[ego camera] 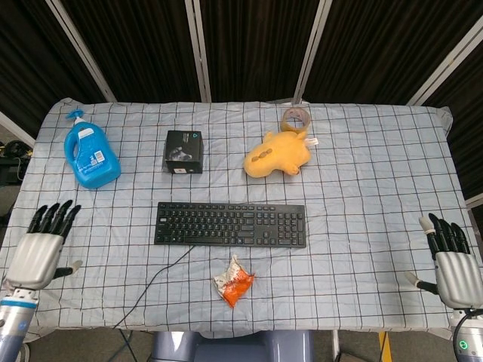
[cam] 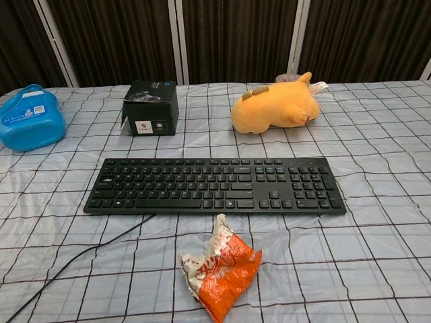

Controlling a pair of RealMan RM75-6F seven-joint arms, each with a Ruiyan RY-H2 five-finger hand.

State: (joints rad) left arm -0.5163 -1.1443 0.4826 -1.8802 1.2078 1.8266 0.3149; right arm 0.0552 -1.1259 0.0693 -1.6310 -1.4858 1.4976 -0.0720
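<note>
My left hand (ego camera: 39,250) hovers at the table's front left corner, fingers stretched out and apart, holding nothing. My right hand (ego camera: 450,260) hangs at the front right corner in the same flat pose, also empty. Both appear only in the head view. A black keyboard (ego camera: 231,224) (cam: 215,184) lies across the middle of the checked cloth, its cable trailing toward the front left. An orange and white snack packet (ego camera: 234,281) (cam: 219,268) lies crumpled just in front of it.
A blue detergent bottle (ego camera: 90,154) (cam: 29,125) stands at the back left. A small black box (ego camera: 184,151) (cam: 150,108) sits behind the keyboard. A yellow plush toy (ego camera: 278,154) (cam: 275,107) lies at the back centre, with a tape roll (ego camera: 296,119) behind it.
</note>
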